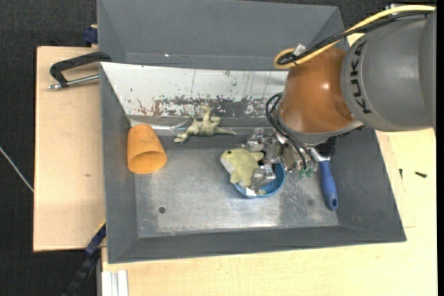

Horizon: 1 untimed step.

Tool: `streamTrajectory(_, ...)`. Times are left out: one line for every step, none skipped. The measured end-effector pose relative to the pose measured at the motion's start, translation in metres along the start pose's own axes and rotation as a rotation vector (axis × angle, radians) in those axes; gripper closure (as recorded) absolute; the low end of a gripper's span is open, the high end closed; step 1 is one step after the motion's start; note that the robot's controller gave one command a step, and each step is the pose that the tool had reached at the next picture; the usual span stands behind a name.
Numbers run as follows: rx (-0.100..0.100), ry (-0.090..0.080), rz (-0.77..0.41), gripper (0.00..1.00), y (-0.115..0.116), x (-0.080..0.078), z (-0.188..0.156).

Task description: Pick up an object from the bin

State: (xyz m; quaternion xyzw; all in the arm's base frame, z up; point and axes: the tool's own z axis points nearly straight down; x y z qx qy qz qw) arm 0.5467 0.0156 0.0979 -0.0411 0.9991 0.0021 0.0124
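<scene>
1. Where the bin (194, 208) floor comes nearest the viewer, a blue round dish (269, 189) rests right of centre, and a pale yellow-green lump (239, 164) overlaps its left rim. The lump looks soft and light and would likely yield when squeezed, so a hold across its thick middle seems best.
2. The gripper (267, 166) sits low, close against the lump and the dish. Whether it is apart or closed cannot be told.
3. Just to the right lies a blue-handled tool (327, 185), slim and probably stiff.
4. Farther left is an orange cup (145, 148).
5. Farthest, a small tan dinosaur figure (201, 124) lies by the back wall.
</scene>
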Motion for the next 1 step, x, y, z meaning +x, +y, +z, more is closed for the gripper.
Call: streamTrajectory(0.003, 0.011, 0.061, 1.00, -0.0116, 0.0070, -0.1335)
